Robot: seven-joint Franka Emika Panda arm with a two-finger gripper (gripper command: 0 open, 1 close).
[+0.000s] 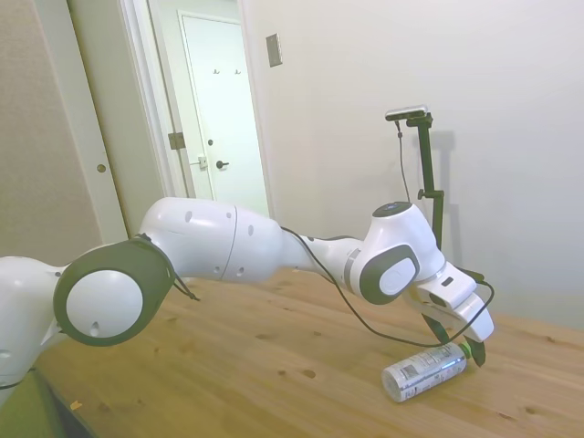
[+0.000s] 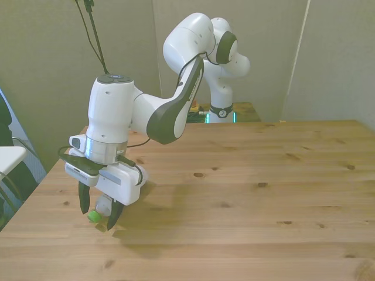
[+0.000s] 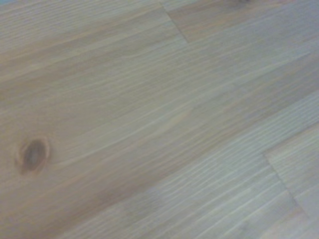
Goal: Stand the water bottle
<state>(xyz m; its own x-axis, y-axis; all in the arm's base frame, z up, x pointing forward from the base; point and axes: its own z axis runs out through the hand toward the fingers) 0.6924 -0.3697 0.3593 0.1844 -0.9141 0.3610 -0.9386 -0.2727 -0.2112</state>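
Green-capped and lying on its side, the water bottle (image 1: 423, 371) rests on the wooden table (image 1: 274, 356), near the corner at the front view's left. The gripper (image 2: 98, 216) is lowered over the cap end, its dark fingers (image 2: 84, 200) spread apart with the cap between them (whether they touch it is unclear). Only bare wood grain and a dark knot (image 3: 34, 153) fill the wrist view.
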